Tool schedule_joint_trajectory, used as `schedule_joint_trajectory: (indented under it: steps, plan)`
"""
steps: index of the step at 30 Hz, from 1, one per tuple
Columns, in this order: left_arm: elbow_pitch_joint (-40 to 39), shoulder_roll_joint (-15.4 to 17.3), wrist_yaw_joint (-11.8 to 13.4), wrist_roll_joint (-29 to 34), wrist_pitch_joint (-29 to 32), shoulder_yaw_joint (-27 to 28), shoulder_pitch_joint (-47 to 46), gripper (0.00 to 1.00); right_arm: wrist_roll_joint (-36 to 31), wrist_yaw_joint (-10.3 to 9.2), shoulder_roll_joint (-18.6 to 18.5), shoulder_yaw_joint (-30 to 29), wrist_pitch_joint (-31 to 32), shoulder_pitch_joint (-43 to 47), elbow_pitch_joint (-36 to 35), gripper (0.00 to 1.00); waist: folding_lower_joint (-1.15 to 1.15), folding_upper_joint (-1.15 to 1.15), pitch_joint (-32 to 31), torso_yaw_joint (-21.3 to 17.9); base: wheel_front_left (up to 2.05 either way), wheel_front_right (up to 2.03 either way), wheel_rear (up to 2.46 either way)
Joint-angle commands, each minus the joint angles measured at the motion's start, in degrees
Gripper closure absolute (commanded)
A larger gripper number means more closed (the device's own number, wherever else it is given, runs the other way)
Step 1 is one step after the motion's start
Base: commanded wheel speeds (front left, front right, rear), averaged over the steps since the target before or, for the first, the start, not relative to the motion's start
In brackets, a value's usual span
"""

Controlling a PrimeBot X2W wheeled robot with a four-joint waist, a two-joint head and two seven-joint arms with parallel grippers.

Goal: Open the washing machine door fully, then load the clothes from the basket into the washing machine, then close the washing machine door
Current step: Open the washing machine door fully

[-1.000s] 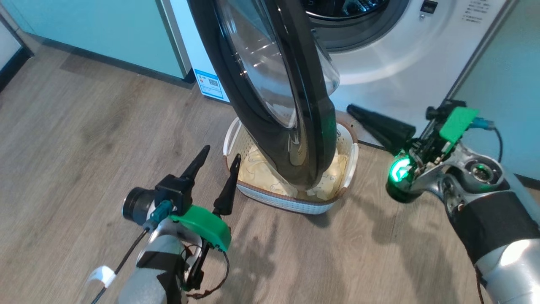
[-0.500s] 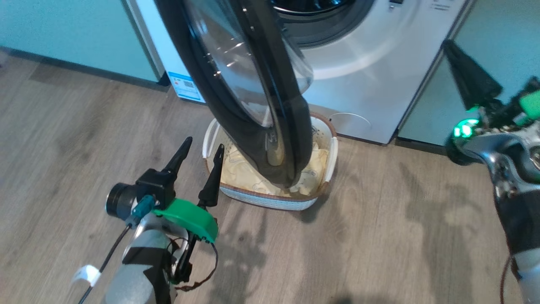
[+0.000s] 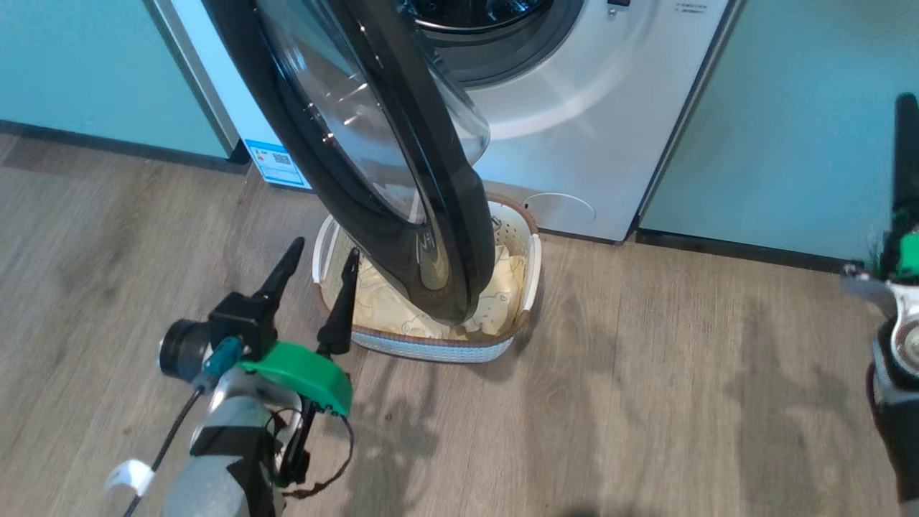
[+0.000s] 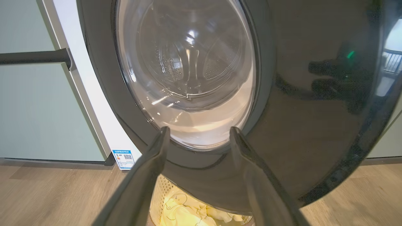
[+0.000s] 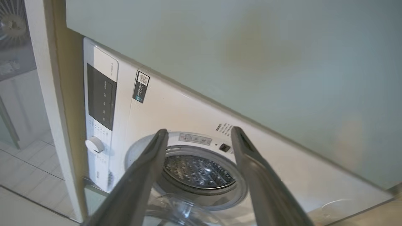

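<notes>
The washing machine door (image 3: 438, 237) hangs swung out, its black rim over the basket (image 3: 431, 347); its glass bowl (image 4: 188, 78) is close ahead in the left wrist view. Pale yellow clothes (image 3: 384, 309) lie in the cream basket, partly hidden by the door. My left gripper (image 3: 319, 262) is open just left of the basket, low in front of the door rim (image 4: 314, 125), holding nothing. At the frame's right edge my right gripper (image 3: 906, 115) points up; it is open (image 5: 198, 135) and aimed at the white washing machine (image 5: 176, 116) and its steel drum (image 5: 198, 171).
Pale green cabinets (image 3: 790, 129) flank the machine on both sides. A dark bar handle (image 4: 34, 57) runs across the left cabinet. Wood-look floor (image 3: 610, 402) spreads in front and to the right of the basket. A blue label (image 3: 276, 164) marks the machine's lower left corner.
The head camera has turned right, so the whole scene slid left. My right gripper swung away from beside the basket, rightward and upward. The left gripper keeps its place by the basket.
</notes>
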Motion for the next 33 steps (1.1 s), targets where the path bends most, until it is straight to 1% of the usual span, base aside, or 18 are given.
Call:
schedule_joint_trajectory:
  steps: [1, 4, 6, 7, 11, 15, 19, 23, 25, 33]
  plan:
    - [-1.9, 1.5, -0.1, 0.6, -0.3, 2.1, -1.0, 0.00, -2.7, -0.15, -1.2, 1.4, -2.1, -0.3, -2.2, 0.00, 0.00, 0.00, -0.3, -0.3, 0.00, 0.00, 0.00]
    - [-1.9, 1.5, -0.1, 0.7, -0.3, 2.4, -0.6, 0.00, -9.3, -0.15, -2.6, 1.7, -5.4, 1.8, -1.9, 0.00, 0.00, 0.00, -0.8, -0.7, 0.00, 0.00, 0.00]
    - [-1.9, 1.5, -0.2, 0.8, -0.3, 2.5, -0.3, 0.00, -14.3, -0.15, -2.9, 0.7, -6.1, 3.5, -1.7, 0.00, 0.00, 0.00, -1.3, -1.0, 0.00, 0.00, 0.00]
    - [-1.9, 1.6, -0.2, 0.9, -0.3, 2.6, -0.1, 0.00, -17.7, -0.15, -3.0, -0.3, -6.3, 4.4, -1.9, 0.00, 0.00, 0.00, -1.5, -1.1, 0.00, 0.00, 0.00]
    - [-1.9, 1.6, -0.2, 1.1, -0.3, 2.8, 0.7, 0.00, -30.5, -0.15, 0.5, -6.7, -6.3, 9.8, -5.7, 0.00, 0.00, 0.00, -2.3, -1.6, 0.00, 0.00, 0.00]
    - [-1.8, 1.7, -0.2, 1.2, -0.3, 3.0, 1.4, 0.00, -40.2, -0.15, 3.7, -9.0, -6.3, 16.3, -8.9, 0.00, 0.00, 0.00, -2.9, -1.9, 0.00, 0.00, 0.00]
    - [-1.8, 1.8, -0.2, 1.2, -0.3, 3.3, 2.2, 0.00, -48.5, -0.15, 5.3, -9.7, -6.3, 21.6, -11.8, 0.00, 0.00, 0.00, -3.4, -2.5, 0.00, 0.00, 0.00]
    - [-1.7, 2.0, -0.1, 1.2, -0.3, 3.7, 2.7, 0.00, -53.2, -0.15, 6.2, -9.6, -6.3, 24.6, -12.3, 0.00, 0.00, 0.00, -3.6, -3.4, 0.00, 0.00, 0.00]
    - [-1.6, 2.0, -0.2, 1.3, -0.3, 3.7, 2.8, 0.00, -54.4, -0.15, 6.4, -9.7, -6.3, 24.8, -12.3, 0.00, 0.00, 0.00, -3.6, -3.6, 0.00, 0.00, 0.00]
    - [-1.0, 2.0, -0.3, 1.3, -0.3, 3.4, 2.8, 0.00, -56.7, -0.15, 6.3, -9.9, -6.3, 24.9, -11.5, 0.00, 0.00, 0.00, -4.1, -3.6, 0.00, 0.00, 0.00]
